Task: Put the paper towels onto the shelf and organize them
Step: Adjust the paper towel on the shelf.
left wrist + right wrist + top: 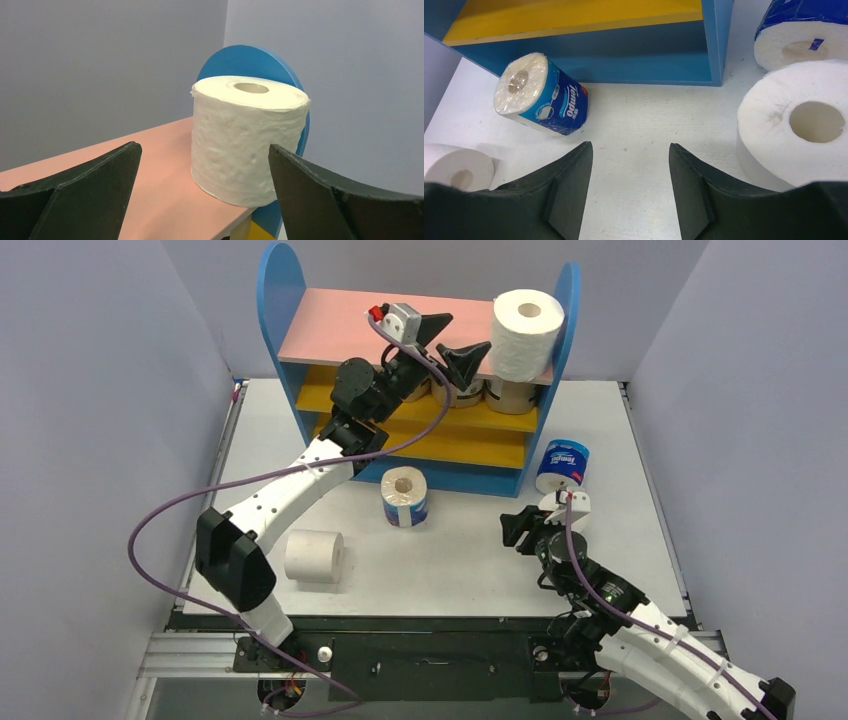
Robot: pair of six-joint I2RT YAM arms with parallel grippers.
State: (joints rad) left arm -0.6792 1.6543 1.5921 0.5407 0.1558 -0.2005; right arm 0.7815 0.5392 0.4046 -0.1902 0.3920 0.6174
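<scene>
A plain white paper towel roll [527, 335] [247, 140] stands upright at the right end of the shelf's pink top board [340, 330] [150, 175]. My left gripper [467, 333] [204, 146] hovers just left of it, open wide and not touching it. Tan rolls [512, 395] sit on the upper yellow board. A blue-and-white roll [405, 497] [544, 95] is on the table before the shelf, and another [562, 465] [804, 30] is by its right side. My right gripper [512, 528] [629, 145] is low over the table, open and empty, with a white roll [794, 125] to its right.
Another white roll [314, 556] [456, 167] lies on its side at the front left of the table. The shelf's blue base [649, 55] is just ahead of the right gripper. Grey walls close in the table on three sides.
</scene>
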